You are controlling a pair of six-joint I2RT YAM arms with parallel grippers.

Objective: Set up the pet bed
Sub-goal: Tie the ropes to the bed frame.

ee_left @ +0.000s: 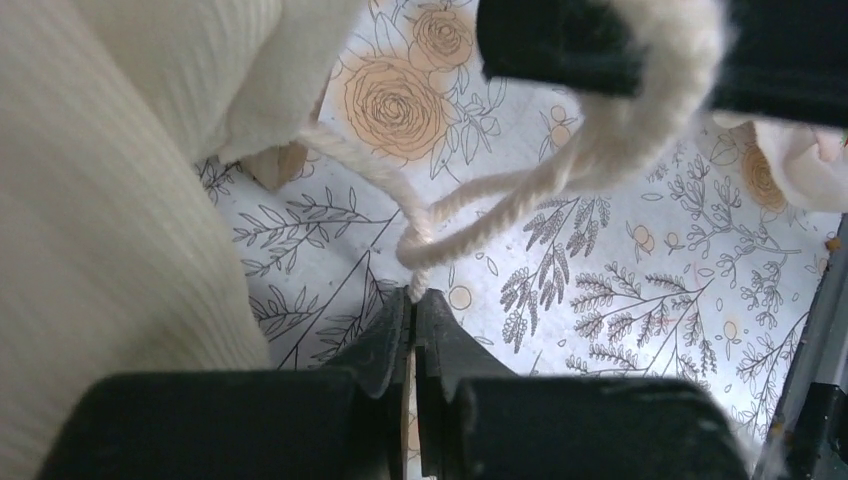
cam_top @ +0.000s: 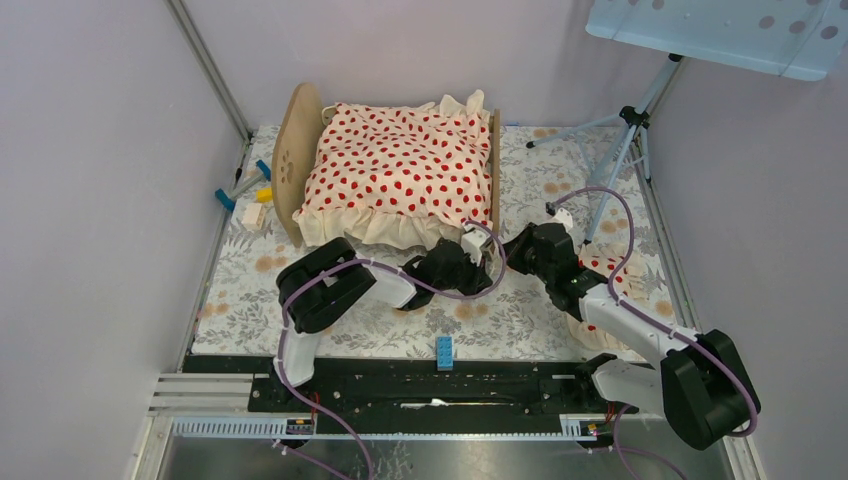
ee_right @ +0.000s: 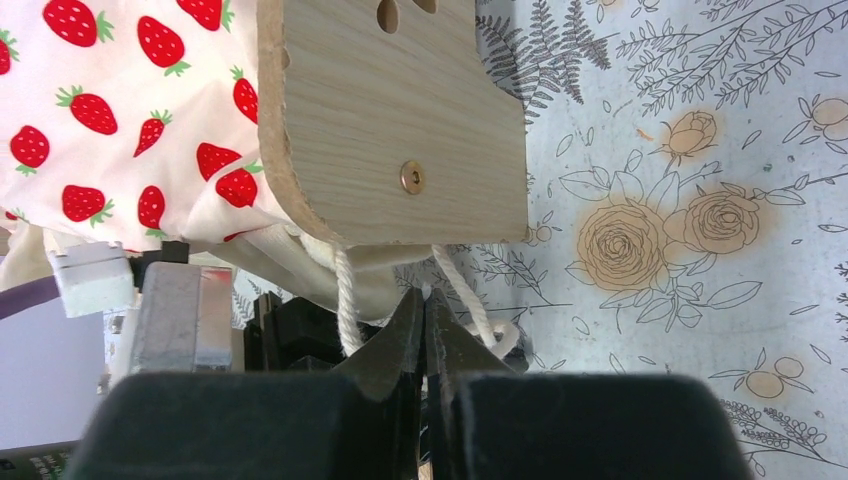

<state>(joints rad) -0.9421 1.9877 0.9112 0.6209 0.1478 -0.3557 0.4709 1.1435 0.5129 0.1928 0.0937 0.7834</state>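
Pinching cream cord [ee_left: 420, 245] at its knot with left gripper [ee_left: 413, 300], lower centre, clamping same cord with right gripper [ee_right: 425, 300], beneath pet bed [ee_right: 400, 120] corner

Pale lilac walls [cam_top: 90, 200] enclose a floral-print tabletop [cam_top: 240, 300], with a tripod [cam_top: 620, 150] at back right.

Floral-print worktop [cam_top: 520, 310], pet bed [cam_top: 288, 165] standing at its far middle, small blue block [cam_top: 443, 351] at near edge, tripod [cam_top: 615, 160] far right.
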